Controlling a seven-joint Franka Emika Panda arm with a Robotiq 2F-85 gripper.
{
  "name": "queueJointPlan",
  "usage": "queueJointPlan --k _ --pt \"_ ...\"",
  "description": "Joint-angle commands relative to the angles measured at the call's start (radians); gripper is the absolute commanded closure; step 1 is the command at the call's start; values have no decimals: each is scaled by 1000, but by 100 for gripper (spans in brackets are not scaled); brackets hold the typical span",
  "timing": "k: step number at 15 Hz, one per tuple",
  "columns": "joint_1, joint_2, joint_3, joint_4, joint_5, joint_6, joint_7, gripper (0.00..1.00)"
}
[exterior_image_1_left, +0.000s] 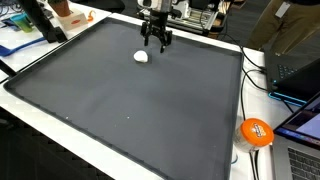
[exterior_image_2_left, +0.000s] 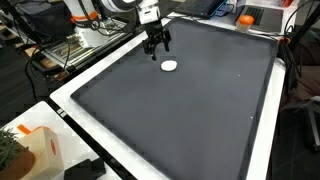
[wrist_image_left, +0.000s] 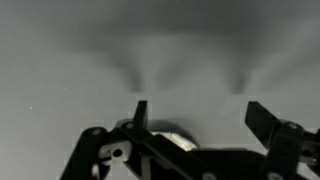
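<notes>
End effector (exterior_image_1_left: 155, 44) hanging low over dark worktop mat (exterior_image_1_left: 130, 110), spread wide with nothing gripped, white disc (exterior_image_1_left: 142, 56) lying just beside.

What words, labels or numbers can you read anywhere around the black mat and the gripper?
None can be read.
The orange disc beside the mat carries a pale mark, too blurred to read.
The cardboard box has a small orange mark, too small to read.

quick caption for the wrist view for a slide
Open tool hovers over a dark mat, with a small white object partly hidden beneath one finger.
</notes>
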Motion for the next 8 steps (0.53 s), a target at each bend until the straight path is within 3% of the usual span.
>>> queueJointPlan --k 1,8 --pt "-55 -54 112 -94 262 -101 -271 0" --pt "-139 -183 327 -60 862 -252 -737 0"
